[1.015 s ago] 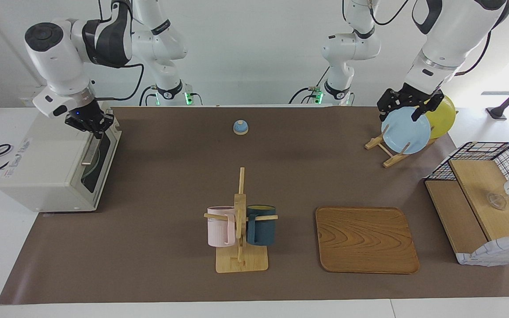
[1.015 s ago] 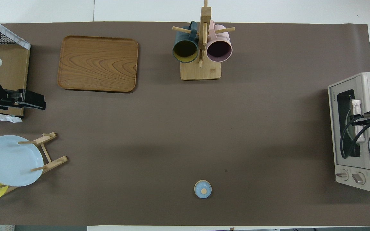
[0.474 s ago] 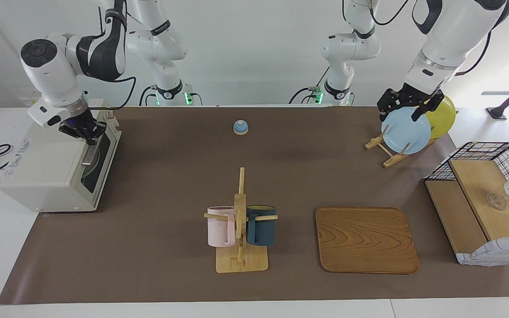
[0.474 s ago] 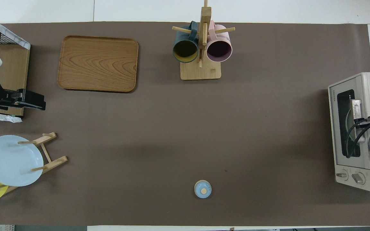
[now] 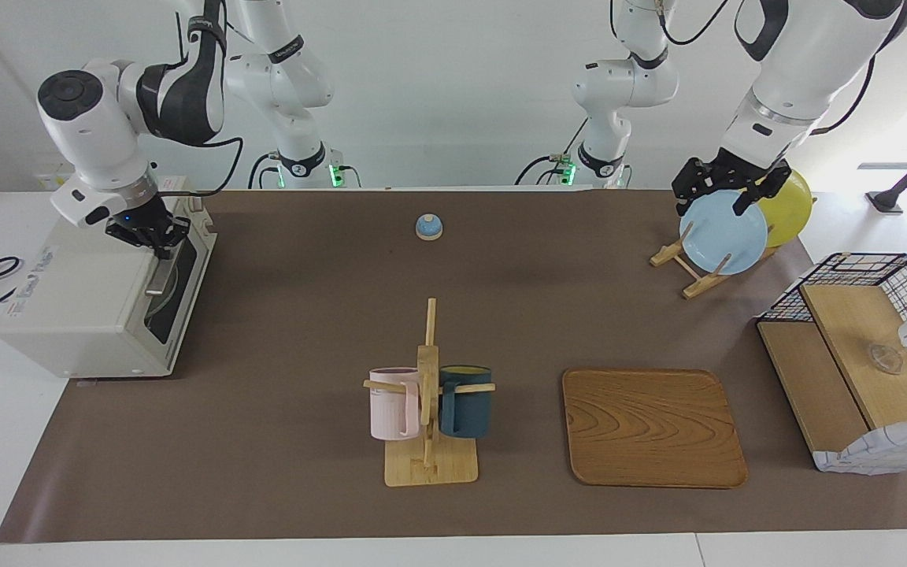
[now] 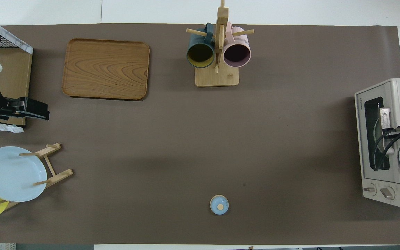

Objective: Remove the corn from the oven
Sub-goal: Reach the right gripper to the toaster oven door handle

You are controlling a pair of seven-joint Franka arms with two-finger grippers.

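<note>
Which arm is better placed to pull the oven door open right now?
The right arm. Its gripper is already at the handle of the oven, whose door looks shut. The left gripper waits near the blue plate at the left arm's end of the table.

Corn unseen within the shut oven (image 5: 91,303); right gripper (image 5: 156,240) fingers too small to read.

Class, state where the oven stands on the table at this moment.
The oven stands at the right arm's end of the table, its door shut. In the facing view the right claw is at the door's handle, and no other thing stands close by.
</note>
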